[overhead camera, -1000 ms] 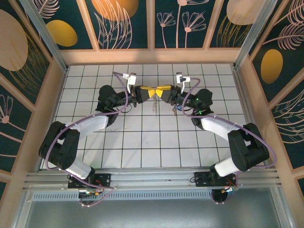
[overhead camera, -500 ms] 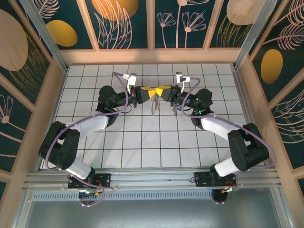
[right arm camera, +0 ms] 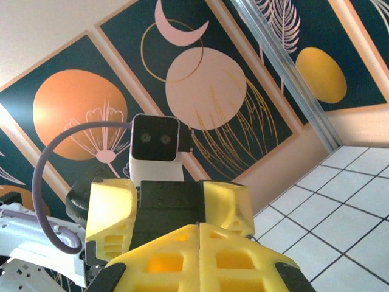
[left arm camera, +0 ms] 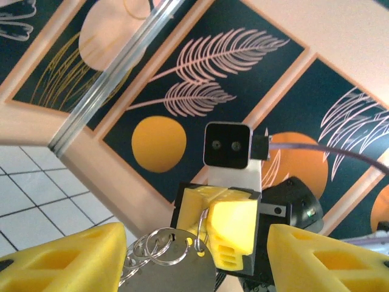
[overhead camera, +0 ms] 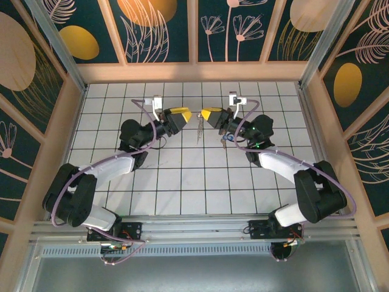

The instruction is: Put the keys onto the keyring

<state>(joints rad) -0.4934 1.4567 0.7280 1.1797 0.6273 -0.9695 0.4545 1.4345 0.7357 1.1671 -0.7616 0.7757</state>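
Hands no longer tip to tip: my left hand [overhead camera: 180,114] has backed off and now stands wide, holding nothing. My right hand [overhead camera: 205,114] stays pinched shut on the keyring [overhead camera: 199,126], which dangles between them above the desk [overhead camera: 182,182].

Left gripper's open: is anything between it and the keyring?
Nothing visible. The open left gripper faces the keyring across a bare gap; the keyring hangs from the fingertips of the shut right gripper.
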